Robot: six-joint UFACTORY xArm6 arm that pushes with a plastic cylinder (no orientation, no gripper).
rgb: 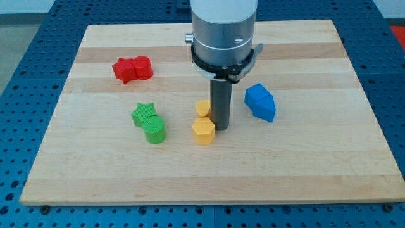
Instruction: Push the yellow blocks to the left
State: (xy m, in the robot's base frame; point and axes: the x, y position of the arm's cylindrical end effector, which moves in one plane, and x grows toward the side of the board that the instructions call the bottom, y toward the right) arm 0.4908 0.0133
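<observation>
Two yellow blocks sit near the board's middle. The upper yellow block (203,107) is small and partly hidden by the rod. The lower yellow block (203,132) is a hexagon shape. My tip (221,128) rests on the board just right of both yellow blocks, touching or nearly touching them. The dark rod hangs from a grey cylinder (223,31) at the view's top.
Two red blocks (132,68) lie together at the upper left. A green star block (143,113) and a green cylinder (154,129) sit left of the yellow blocks. A blue block (261,102) lies to the tip's right. The wooden board (316,171) lies on a blue perforated table.
</observation>
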